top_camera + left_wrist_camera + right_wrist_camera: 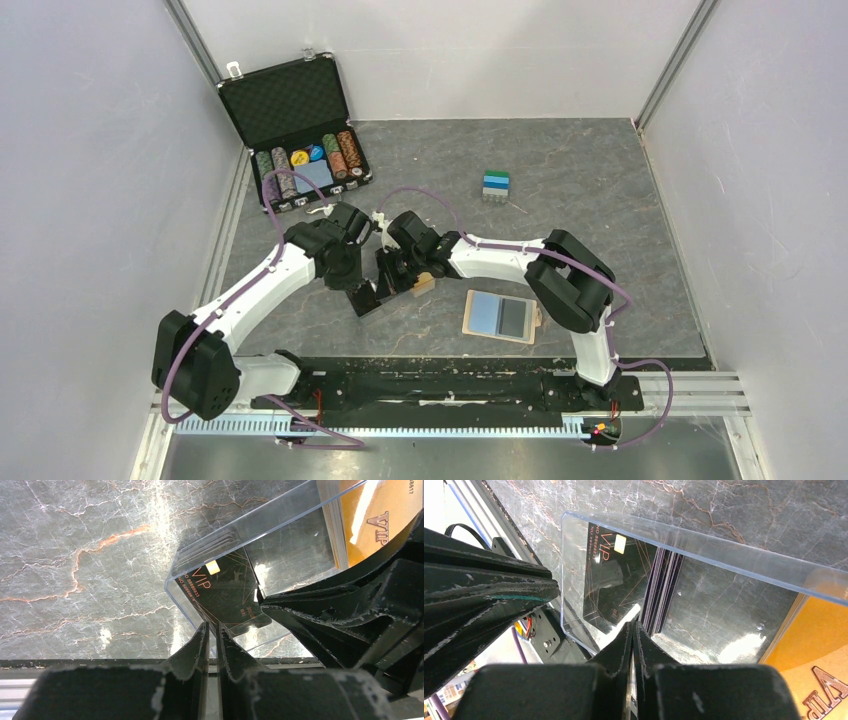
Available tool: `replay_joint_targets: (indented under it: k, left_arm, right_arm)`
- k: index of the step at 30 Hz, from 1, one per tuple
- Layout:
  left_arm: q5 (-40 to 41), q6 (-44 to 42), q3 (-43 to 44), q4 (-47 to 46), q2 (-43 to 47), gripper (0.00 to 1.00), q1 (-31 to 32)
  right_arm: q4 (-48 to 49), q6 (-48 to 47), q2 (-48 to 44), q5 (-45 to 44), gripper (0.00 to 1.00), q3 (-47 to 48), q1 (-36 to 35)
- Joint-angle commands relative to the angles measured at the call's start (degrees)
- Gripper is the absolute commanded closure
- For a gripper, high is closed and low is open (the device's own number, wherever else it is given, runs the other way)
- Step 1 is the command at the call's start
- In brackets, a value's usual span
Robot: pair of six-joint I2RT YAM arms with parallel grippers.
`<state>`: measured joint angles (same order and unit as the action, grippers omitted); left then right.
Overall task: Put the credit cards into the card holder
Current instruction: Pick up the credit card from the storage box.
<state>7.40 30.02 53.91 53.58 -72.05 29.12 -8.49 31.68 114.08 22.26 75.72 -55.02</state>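
Observation:
The tan card holder point(469, 313) lies open on the table at the right of centre, with a blue credit card point(485, 315) and a dark grey one point(513, 318) in it. Both arms meet left of it over a clear box point(280, 527) point(724, 555). Inside it a black VIP card point(225, 592) point(609, 580) leans, a stack of dark cards point(664, 590) stands on edge, and gold VIP cards point(365, 525) point(819, 645) sit at one end. My left gripper point(212, 626) is shut at the box's left end. My right gripper point(632, 624) is shut at the box's rim; anything between its tips is hidden.
An open black chip case point(295, 130) with several rows of chips stands at the back left. A small blue, green and white stack point(496, 186) sits at the back centre. The black mounting rail point(450, 378) runs along the near edge, and grey walls close in both sides.

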Motion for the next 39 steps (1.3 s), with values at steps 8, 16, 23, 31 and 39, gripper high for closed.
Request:
replay_joint_targets:
  k: [8,16,23,31,39]
  left_arm:
    - [-0.2,-1.5,-0.6,-1.3,-0.3,0.84,0.2]
    - [-0.4,-1.5,-1.1,-1.7,-0.4,0.85,0.3]
    - [-0.4,-1.3,-1.2,-1.8,-0.4,0.85,0.3]
    - [-0.4,-1.3,-1.2,-1.7,0.2,0.85,0.2]
    - [-0.1,-1.1,-1.0,-1.6,2.5,0.83,0.3]
  right_arm:
    - [2.7,1.0,-2.5,1.6,0.81,1.8,-0.6]
    - [2.5,0.7,-3.3,1.2,0.85,2.6,-1.1]
    - [4.0,1.3,-4.2,1.7,0.98,3.0,-1.5]
    - [4.7,1.4,-4.9,1.8,0.97,3.3,-2.0]
    - [2.7,1.4,-2.4,0.7,0.77,3.6,-2.0]
